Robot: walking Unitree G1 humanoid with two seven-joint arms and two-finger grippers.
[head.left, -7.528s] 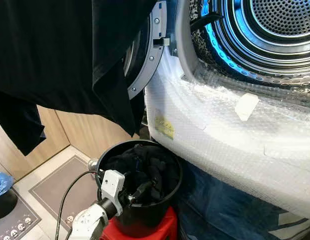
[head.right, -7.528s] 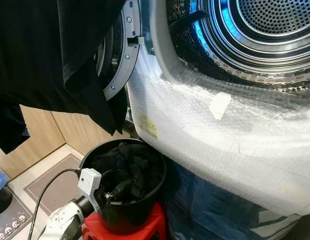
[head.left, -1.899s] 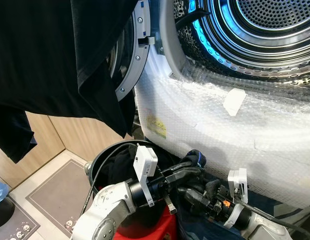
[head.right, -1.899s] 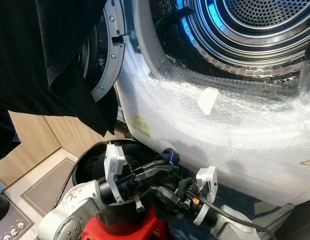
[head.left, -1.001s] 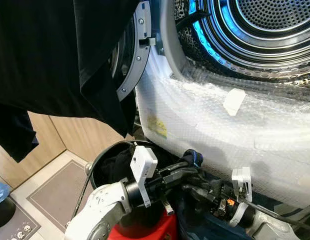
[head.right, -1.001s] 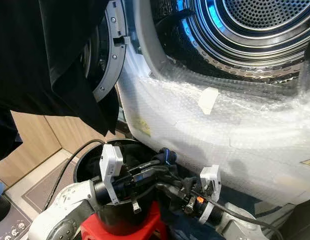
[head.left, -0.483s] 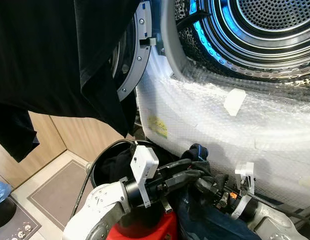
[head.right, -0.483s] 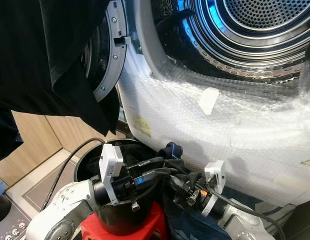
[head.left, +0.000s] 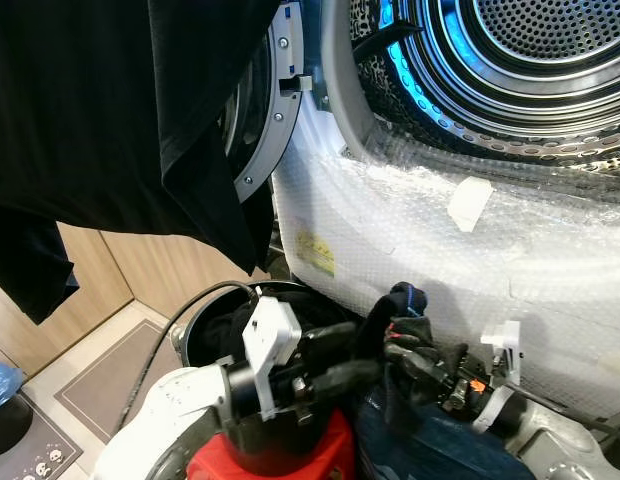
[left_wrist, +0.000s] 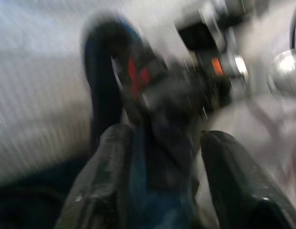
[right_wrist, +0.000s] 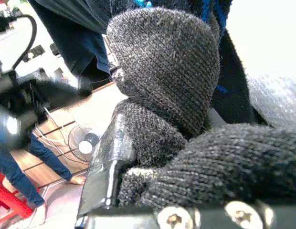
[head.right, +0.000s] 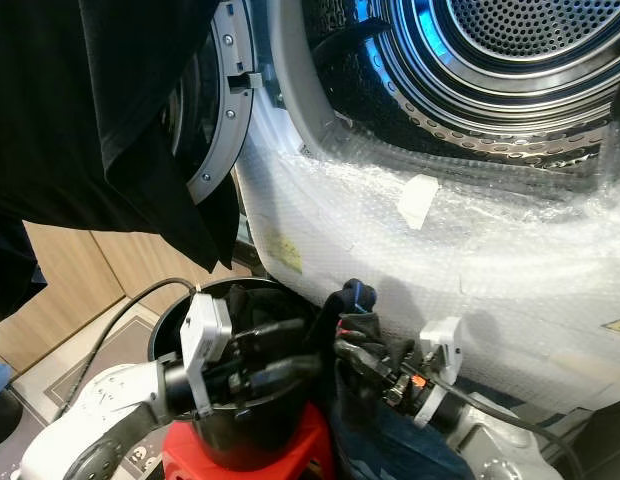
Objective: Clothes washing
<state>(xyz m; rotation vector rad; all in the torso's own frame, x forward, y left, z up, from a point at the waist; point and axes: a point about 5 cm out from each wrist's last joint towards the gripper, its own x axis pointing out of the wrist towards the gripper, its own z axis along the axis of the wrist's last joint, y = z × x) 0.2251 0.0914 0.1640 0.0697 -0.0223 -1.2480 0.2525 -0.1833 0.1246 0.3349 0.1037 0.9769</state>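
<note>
Left gripper (head.left: 340, 375) hovering over black bucket (head.left: 205, 335), fingers parted, empty. Right gripper (head.left: 415, 355) clenching dark knit garment (head.left: 400, 310), just beside left fingers, below open drum (head.left: 530, 70). Risk: garment snagging on bubble wrap (head.left: 410, 230) or slipping during lift to drum. Yellow label (head.left: 316, 252) unreadable.

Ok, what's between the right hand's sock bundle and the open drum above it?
In the left eye view, just the bubble-wrapped washer front lies between the socks in the right hand and the drum.
</note>
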